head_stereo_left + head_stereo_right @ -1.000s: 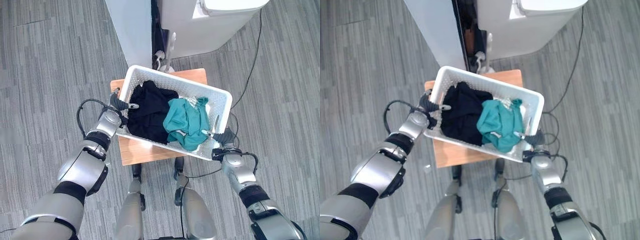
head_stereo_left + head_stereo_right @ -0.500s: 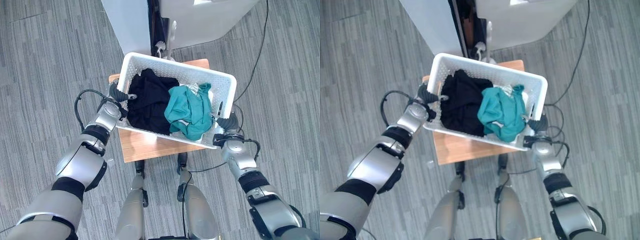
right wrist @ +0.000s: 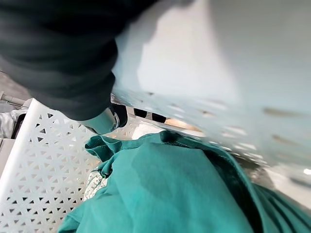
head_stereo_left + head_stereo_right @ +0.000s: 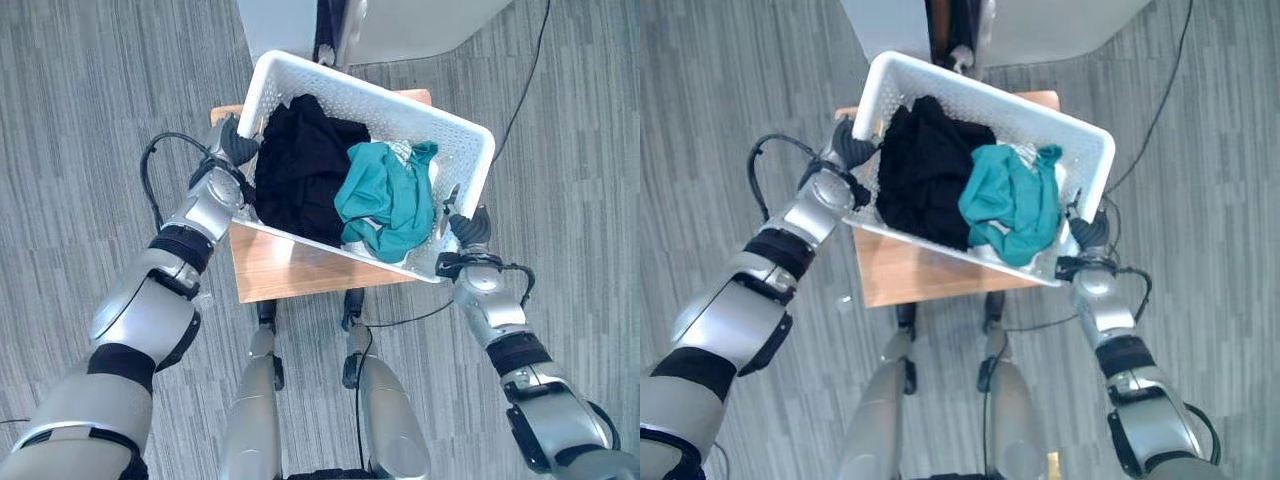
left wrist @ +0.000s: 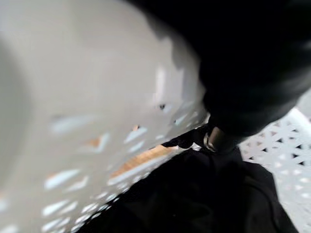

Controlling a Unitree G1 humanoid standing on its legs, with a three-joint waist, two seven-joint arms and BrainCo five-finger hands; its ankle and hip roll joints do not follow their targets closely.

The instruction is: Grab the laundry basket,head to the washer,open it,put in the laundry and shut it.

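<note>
While our left hand (image 4: 228,158) and right hand (image 4: 468,238) clamp fingers on its ends, we see the white perforated laundry basket (image 4: 400,107) holding black clothing (image 4: 300,170) and a teal garment (image 4: 385,195).

I'm standing in what looks like a laundry corner of a home or test room: grey plank floor (image 4: 90,90) under me, a white appliance (image 4: 420,25) just ahead, a small wooden table (image 4: 290,270), and my white laundry basket (image 4: 455,130) of clothes.

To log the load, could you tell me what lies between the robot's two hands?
The white laundry basket, holding a black garment and a teal garment, in the eye views.
</note>
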